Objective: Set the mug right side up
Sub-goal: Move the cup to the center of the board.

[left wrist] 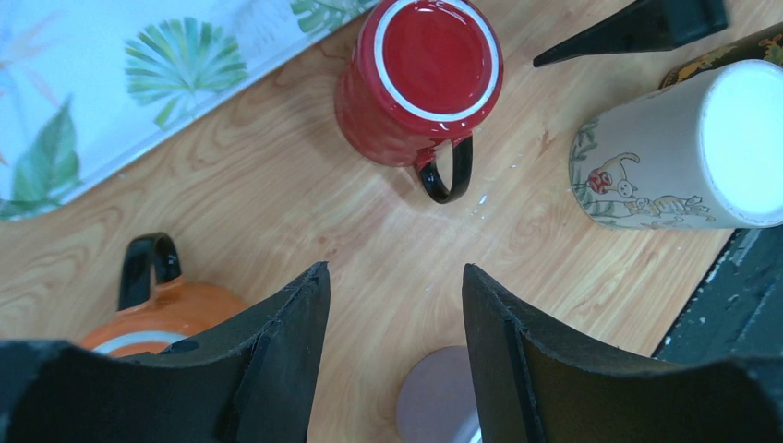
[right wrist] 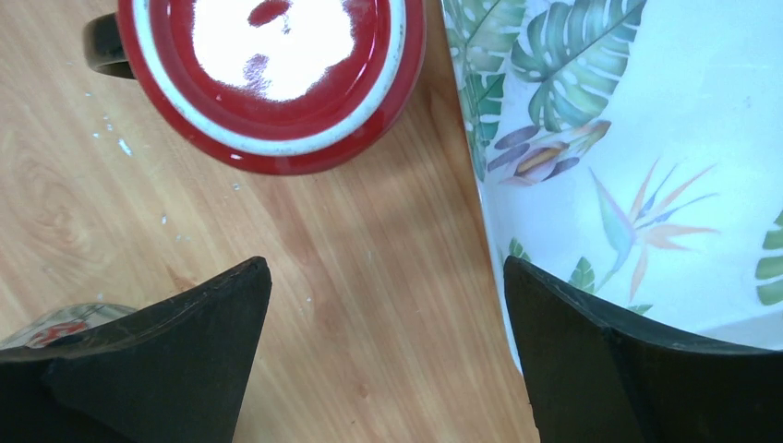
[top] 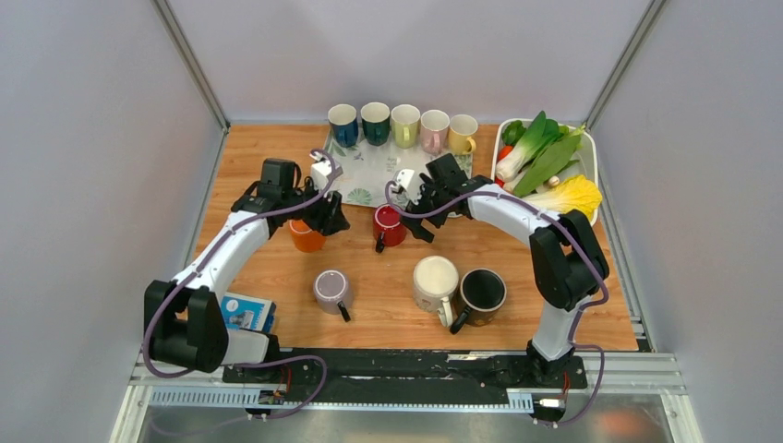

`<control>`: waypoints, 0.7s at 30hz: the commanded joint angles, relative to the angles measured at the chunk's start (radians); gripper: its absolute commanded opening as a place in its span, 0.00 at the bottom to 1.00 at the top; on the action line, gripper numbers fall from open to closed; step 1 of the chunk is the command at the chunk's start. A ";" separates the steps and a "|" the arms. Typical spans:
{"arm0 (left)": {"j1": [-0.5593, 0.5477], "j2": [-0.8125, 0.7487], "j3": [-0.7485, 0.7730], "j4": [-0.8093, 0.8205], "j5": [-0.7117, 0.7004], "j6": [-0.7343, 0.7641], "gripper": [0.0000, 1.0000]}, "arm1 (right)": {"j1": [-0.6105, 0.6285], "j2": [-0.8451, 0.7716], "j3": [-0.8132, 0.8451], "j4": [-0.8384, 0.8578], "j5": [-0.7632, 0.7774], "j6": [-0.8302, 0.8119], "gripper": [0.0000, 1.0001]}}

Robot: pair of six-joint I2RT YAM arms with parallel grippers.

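While red mug (left wrist: 420, 78) sits inverted | both jaws open (empty)

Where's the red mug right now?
Seen from above, the red mug stands mid-table just in front of the leaf-print mat, between the orange mug on its left and the right tool.

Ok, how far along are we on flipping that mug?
Nothing looks done yet: the red mug stands base up on the table. In hand: the left gripper and right gripper hover open on either side of it, holding nothing. Left to do: grasp it, turn it over and set it down rim up.
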 commanded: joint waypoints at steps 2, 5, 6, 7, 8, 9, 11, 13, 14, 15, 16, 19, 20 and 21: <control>-0.008 0.080 0.078 0.078 0.017 -0.113 0.62 | 0.009 -0.070 0.002 0.048 -0.111 0.185 1.00; 0.001 0.087 0.104 0.088 -0.006 -0.168 0.63 | 0.019 -0.049 0.021 0.074 -0.126 0.328 1.00; 0.009 0.081 0.105 0.098 -0.031 -0.190 0.63 | 0.032 -0.035 0.032 0.077 -0.121 0.358 1.00; 0.013 0.074 0.101 0.104 -0.047 -0.236 0.64 | 0.046 -0.023 0.046 0.078 -0.109 0.374 1.00; 0.026 0.061 0.097 0.115 -0.080 -0.258 0.64 | 0.062 -0.009 0.060 0.079 -0.090 0.386 1.00; 0.041 0.044 0.088 0.119 -0.094 -0.294 0.64 | 0.075 0.007 0.078 0.078 -0.073 0.400 1.00; 0.059 0.016 0.070 0.128 -0.131 -0.326 0.64 | 0.099 0.043 0.113 0.081 -0.040 0.432 1.00; 0.073 -0.013 0.051 0.134 -0.141 -0.338 0.65 | 0.117 0.066 0.143 0.095 0.010 0.478 1.00; 0.076 -0.022 0.045 0.136 -0.142 -0.338 0.65 | 0.124 0.078 0.157 0.103 0.035 0.504 1.00; 0.078 -0.038 0.033 0.137 -0.148 -0.336 0.65 | 0.131 0.089 0.169 0.109 0.063 0.528 1.00; 0.080 -0.045 0.027 0.138 -0.150 -0.333 0.65 | 0.143 0.101 0.180 0.113 0.106 0.541 1.00; 0.082 -0.069 0.003 0.142 -0.154 -0.334 0.65 | 0.178 0.128 0.184 0.122 0.261 0.564 1.00; 0.083 -0.072 0.000 0.144 -0.154 -0.337 0.65 | 0.188 0.135 0.180 0.126 0.310 0.564 1.00; 0.084 -0.074 -0.005 0.147 -0.154 -0.339 0.65 | 0.195 0.139 0.174 0.131 0.343 0.559 1.00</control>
